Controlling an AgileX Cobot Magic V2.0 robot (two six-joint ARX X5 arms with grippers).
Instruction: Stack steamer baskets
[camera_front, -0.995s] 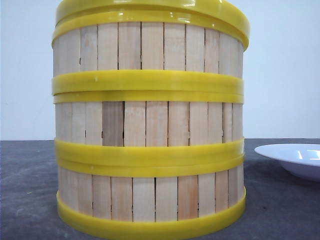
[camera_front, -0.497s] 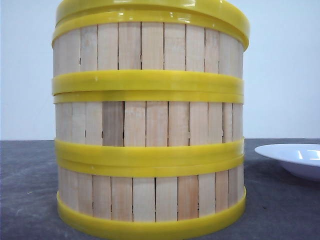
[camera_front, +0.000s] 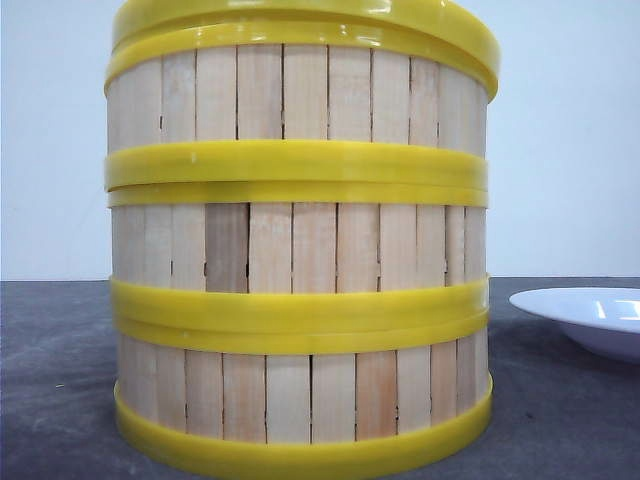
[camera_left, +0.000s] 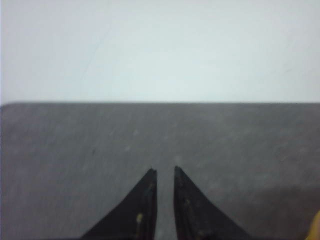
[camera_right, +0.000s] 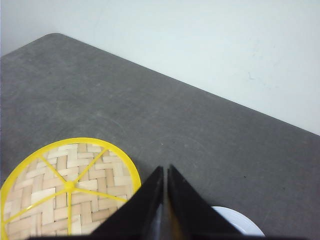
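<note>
Three steamer baskets stand stacked in one column close to the front camera: bottom basket, middle basket, top basket. A yellow-rimmed lid caps the column. Neither gripper shows in the front view. My left gripper hovers over bare grey table, its jaws nearly together with only a thin slit and nothing in it. My right gripper is shut and empty, beside and above the woven top of the lid.
A white plate lies on the grey table to the right of the stack; its edge also shows past my right fingers. A white wall stands behind the table's far edge.
</note>
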